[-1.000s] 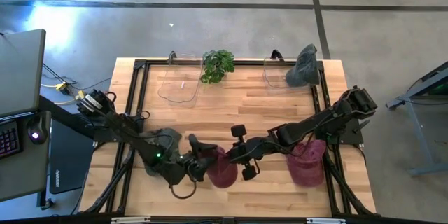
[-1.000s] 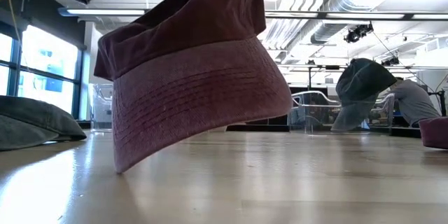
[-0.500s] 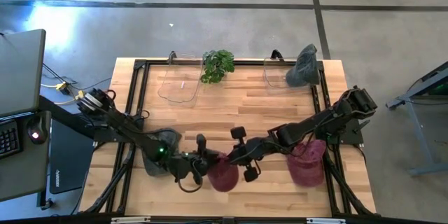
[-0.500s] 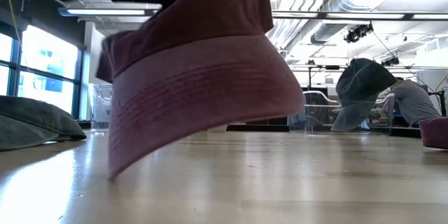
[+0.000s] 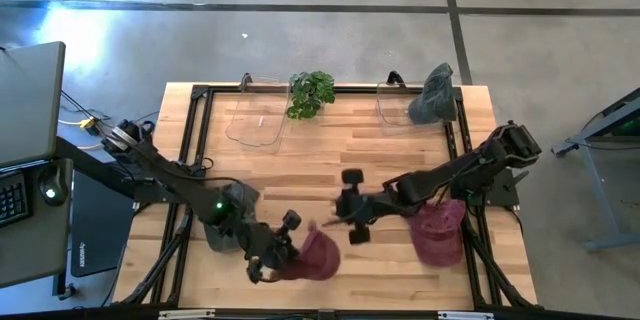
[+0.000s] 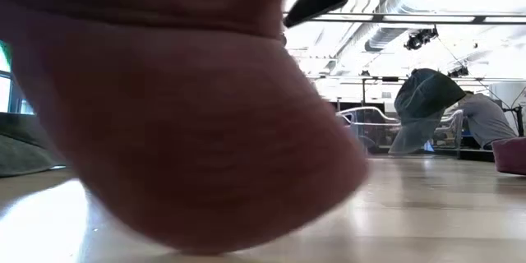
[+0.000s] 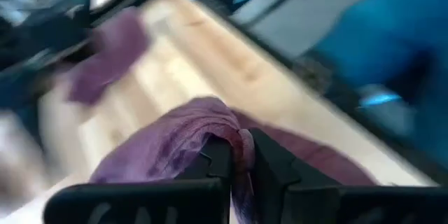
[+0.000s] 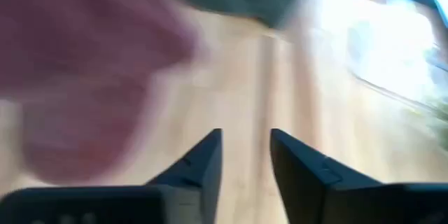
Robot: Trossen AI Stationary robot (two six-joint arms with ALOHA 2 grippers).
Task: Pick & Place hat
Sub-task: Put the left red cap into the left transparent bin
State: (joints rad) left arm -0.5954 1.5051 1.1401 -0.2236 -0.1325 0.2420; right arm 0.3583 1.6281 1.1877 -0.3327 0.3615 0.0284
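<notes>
A maroon hat (image 5: 320,256) is near the table's front edge, filling the left of the low view (image 6: 181,115). My left gripper (image 5: 288,254) is shut on its left side. My right gripper (image 5: 336,218) stands open just to the far right of that hat, touching nothing; its wrist view shows the hat (image 8: 84,77) off to one side. A second maroon hat (image 5: 440,232) lies at the right, under my right arm. A grey hat (image 5: 232,210) lies on the table under my left arm. My left gripper pinches a raised fold of the maroon hat's cloth (image 7: 225,120) between its two fingers (image 7: 218,162). The fingers come at it at a downward slant from the table's left. The rest of the hat spreads beyond the fingers; I cannot tell whether its underside rests on the table.
At the back stand a clear stand (image 5: 258,120), a green plant (image 5: 310,93) and a second clear stand carrying a grey hat (image 5: 432,95). A dark metal frame (image 5: 200,92) borders the tabletop. Bare wood (image 5: 350,150) lies in the middle.
My left gripper has taken hold of the maroon hat and carried it toward the table's near edge. My right gripper has let go of the hat and drawn back toward the table's right and far side.
</notes>
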